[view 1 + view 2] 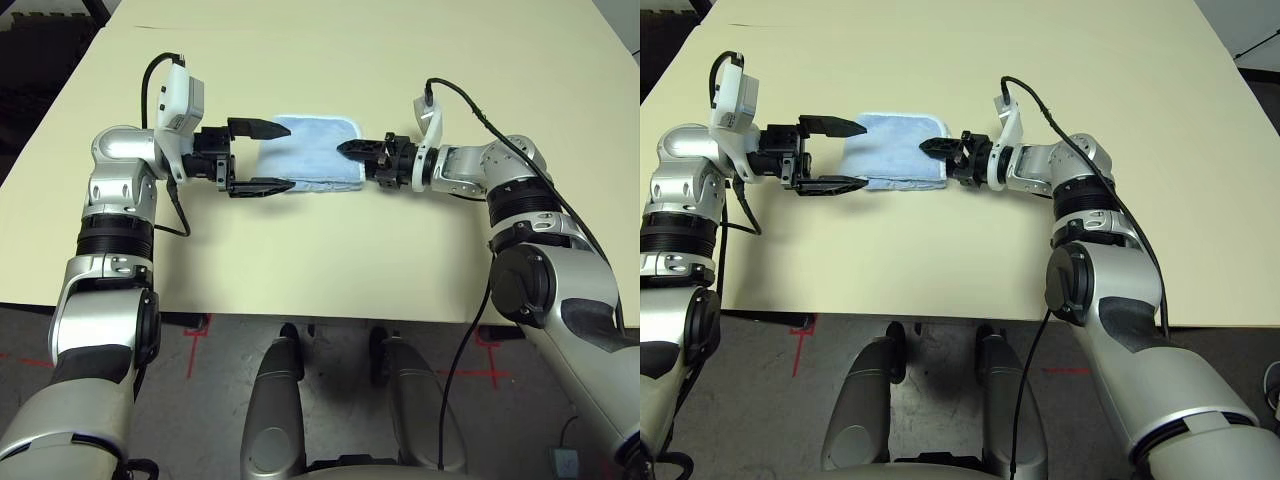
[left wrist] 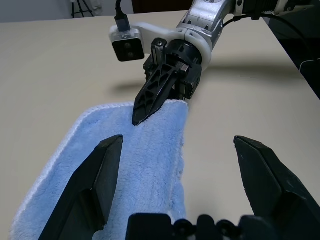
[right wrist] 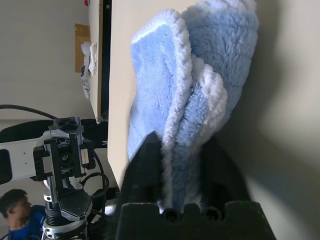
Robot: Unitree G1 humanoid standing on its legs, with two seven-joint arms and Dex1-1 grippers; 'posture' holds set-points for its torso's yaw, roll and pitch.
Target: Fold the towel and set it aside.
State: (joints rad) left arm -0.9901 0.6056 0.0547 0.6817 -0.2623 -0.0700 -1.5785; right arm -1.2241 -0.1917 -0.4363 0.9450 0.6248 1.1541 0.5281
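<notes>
The light blue towel (image 1: 312,150) lies on the cream table (image 1: 400,250) between my two grippers, folded into layers with white edging. My left gripper (image 1: 290,157) is open, and its two black fingers straddle the towel's left end, one at the far edge and one at the near edge. My right gripper (image 1: 345,149) is shut on the towel's right edge. In the right wrist view the layered cloth (image 3: 195,90) runs between the fingers (image 3: 145,160). The left wrist view shows the wide-apart fingers (image 2: 102,170) over the towel (image 2: 135,160), with the right gripper (image 2: 137,117) pinching the opposite end.
Bare tabletop stretches to the far side and to the right of the towel (image 1: 895,145). The table's front edge (image 1: 330,318) runs close to my body. A person (image 3: 12,207) shows beyond the table's edge in the right wrist view.
</notes>
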